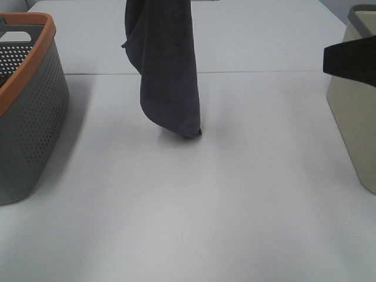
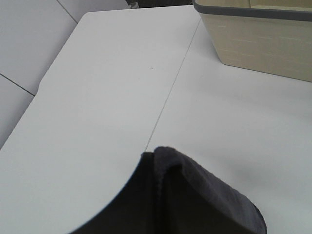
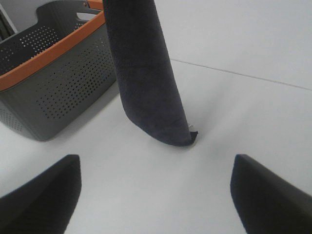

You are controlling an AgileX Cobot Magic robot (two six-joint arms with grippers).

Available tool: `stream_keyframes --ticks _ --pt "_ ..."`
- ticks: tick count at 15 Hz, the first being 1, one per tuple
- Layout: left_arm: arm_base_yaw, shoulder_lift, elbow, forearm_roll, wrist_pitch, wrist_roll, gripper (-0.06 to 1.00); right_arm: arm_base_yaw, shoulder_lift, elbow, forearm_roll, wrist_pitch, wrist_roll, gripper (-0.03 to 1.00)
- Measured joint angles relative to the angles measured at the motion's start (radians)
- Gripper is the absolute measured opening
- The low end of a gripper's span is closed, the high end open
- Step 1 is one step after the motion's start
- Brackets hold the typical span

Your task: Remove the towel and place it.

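Note:
The dark charcoal-purple towel (image 1: 167, 64) hangs in a long fold from above the top of the exterior view. Its lower tip touches the white table (image 1: 235, 200) near the middle. It also shows in the right wrist view (image 3: 146, 73), with its small white tag (image 3: 193, 129) at the tip. In the left wrist view the towel (image 2: 204, 200) is bunched right at my left gripper and the closed fingers show as a dark blur in front of it. My right gripper (image 3: 156, 163) is open and empty, well above the table to the right of the towel; it shows at the right edge of the exterior view (image 1: 346, 61).
A grey perforated basket with an orange rim (image 1: 29, 111) stands at the left edge, also in the right wrist view (image 3: 53, 83). A beige bin with a grey rim (image 1: 352, 123) stands at the right edge, also in the left wrist view (image 2: 258, 41). A seam (image 1: 264, 72) crosses the table.

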Motion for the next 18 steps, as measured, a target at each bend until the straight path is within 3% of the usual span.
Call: stream_keyframes --ticks 1,4,10,15,18 --pt "0.000 0.000 0.000 0.002 -0.009 -0.008 0.00 0.003 0.020 -0.002 0.008 0.006 -0.007 0.75" --pt "0.000 0.000 0.000 0.005 -0.038 -0.019 0.00 0.132 0.098 -0.004 0.015 -0.028 -0.043 0.74" --pt "0.000 0.000 0.000 0.018 -0.094 -0.062 0.00 0.432 0.290 -0.015 0.018 -0.379 -0.049 0.74" --pt "0.000 0.000 0.000 0.020 -0.173 -0.123 0.00 0.624 0.510 -0.144 0.019 -0.578 -0.049 0.73" --pt "0.000 0.015 0.000 0.020 -0.176 -0.149 0.00 0.718 0.638 -0.244 0.018 -0.641 -0.049 0.72"
